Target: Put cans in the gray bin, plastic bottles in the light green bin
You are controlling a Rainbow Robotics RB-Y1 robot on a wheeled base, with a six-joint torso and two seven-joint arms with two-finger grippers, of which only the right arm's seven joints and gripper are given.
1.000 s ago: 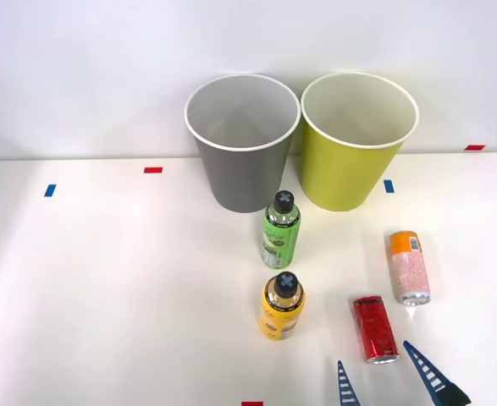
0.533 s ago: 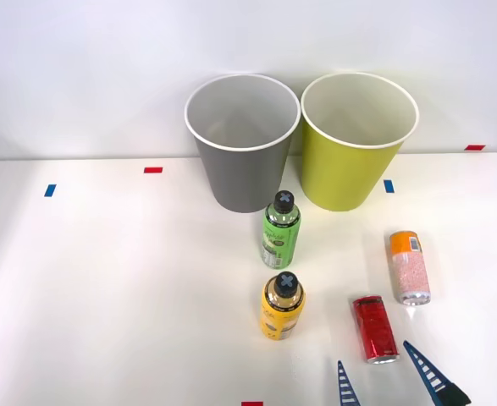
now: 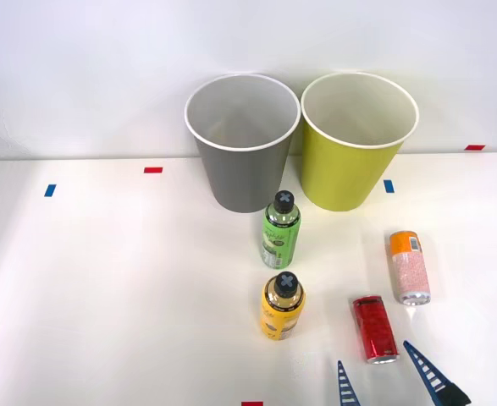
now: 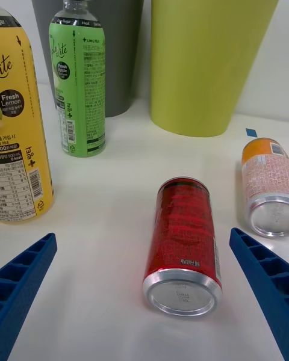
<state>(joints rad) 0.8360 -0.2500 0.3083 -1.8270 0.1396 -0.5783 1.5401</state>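
**Step in hand: approach to the red can**

My right gripper [image 3: 390, 379] sits at the near edge of the table [image 3: 104, 279], its two blue ribbed fingers [image 4: 24, 277] spread wide and holding nothing. The red can [image 4: 183, 240] lies on its side between them, silver end toward me, untouched on either flank.

Layout of the remaining items:
- The orange-topped can [image 3: 409, 267] lies on its side just beside the red one, toward the table's right edge.
- The yellow bottle [image 3: 282, 306] and the green-labelled bottle [image 3: 280, 230] stand upright to the left, black caps on.
- The gray bin [image 3: 242, 142] and the light green bin [image 3: 358, 139] stand side by side at the back; as far as the front view shows, both appear empty, though their floors are hidden from it.

Judgement: sorting has not begun — the first pick is being set up. The next move calls for advancing until the fingers straddle the can's body, then closing across its width. The can may roll if one finger touches first — contact should be even. After the lift, its destination is the gray bin.
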